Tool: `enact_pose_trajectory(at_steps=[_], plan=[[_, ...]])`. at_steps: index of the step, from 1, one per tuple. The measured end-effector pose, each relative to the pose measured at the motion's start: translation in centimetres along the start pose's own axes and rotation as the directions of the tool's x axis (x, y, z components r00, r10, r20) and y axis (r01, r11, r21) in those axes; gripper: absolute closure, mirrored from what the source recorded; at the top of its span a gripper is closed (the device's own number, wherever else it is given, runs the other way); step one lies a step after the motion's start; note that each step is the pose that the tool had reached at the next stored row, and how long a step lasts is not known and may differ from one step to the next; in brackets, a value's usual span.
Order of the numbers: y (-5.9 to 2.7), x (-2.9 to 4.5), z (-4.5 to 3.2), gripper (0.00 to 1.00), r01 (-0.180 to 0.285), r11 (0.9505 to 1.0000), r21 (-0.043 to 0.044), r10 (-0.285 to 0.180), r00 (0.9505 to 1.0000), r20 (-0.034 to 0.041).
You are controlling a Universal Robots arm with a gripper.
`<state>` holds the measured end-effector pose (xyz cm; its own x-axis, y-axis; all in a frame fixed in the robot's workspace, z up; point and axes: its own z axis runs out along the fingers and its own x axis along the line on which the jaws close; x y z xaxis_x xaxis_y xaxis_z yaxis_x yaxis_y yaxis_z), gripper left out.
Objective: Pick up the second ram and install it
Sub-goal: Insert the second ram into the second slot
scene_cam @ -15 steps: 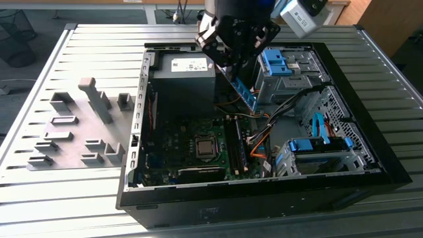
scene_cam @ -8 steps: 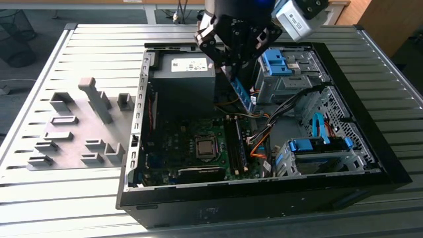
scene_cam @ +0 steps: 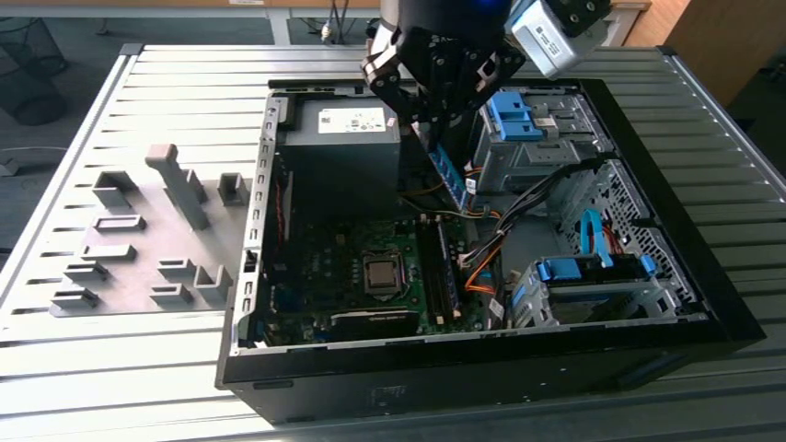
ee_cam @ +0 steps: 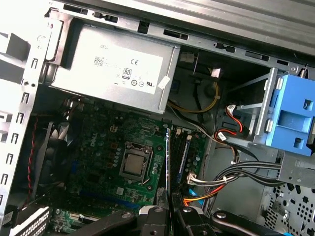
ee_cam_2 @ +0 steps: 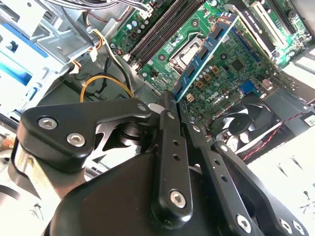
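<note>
Above the open case: black gripper (scene_cam: 445, 115) hangs over the black open-sided computer tower (scene_cam: 687, 304), which lies on the grey slatted metal table (scene_cam: 110, 368).
Fingers: clamped together on one end of the second ram, both black fingers (ee_cam_2: 170, 142) pressed flat against its faces.
Second ram: slim long blue-green memory board (scene_cam: 452, 178), held in the air, not seated; sticks out from the fingertips down toward the green motherboard (ee_cam: 98, 162).
Long axis: runs straight away from the fingers; in the exterior view it slants downward and toward that view's right.
Key relation: black memory slots (scene_cam: 436, 267) lie below the board's free end, apart from it; slots appear roughly parallel to the board's long edge, judging by the first wrist view where the board (ee_cam: 168, 162) shows edge-on next to them.
One slot: seems already filled by another board (scene_cam: 447, 276); hard to confirm.
Nearby: grey metal power supply box (scene_cam: 350, 124) just beside the gripper.
Hidden: gripped end of the board covered by the fingers; sticker and chips not legible.
Left aside: grey plastic fixture blocks (scene_cam: 172, 193) on the table.
</note>
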<state>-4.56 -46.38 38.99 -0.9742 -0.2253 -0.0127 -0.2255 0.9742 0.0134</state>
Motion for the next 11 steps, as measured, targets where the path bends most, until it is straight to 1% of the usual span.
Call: enact_pose_trajectory(at_steps=[8,9,11], plan=[[0.00,0.00,0.00,0.86,-0.001,1.0000,0.0000,0.001,1.0000,0.0000],[0.00,0.00,0.01,0.86,-0.009,1.0000,0.0005,0.009,1.0000,0.0001],[0.00,0.00,0.03,0.86,-0.039,0.9992,0.0024,0.039,0.9992,0.0002]])
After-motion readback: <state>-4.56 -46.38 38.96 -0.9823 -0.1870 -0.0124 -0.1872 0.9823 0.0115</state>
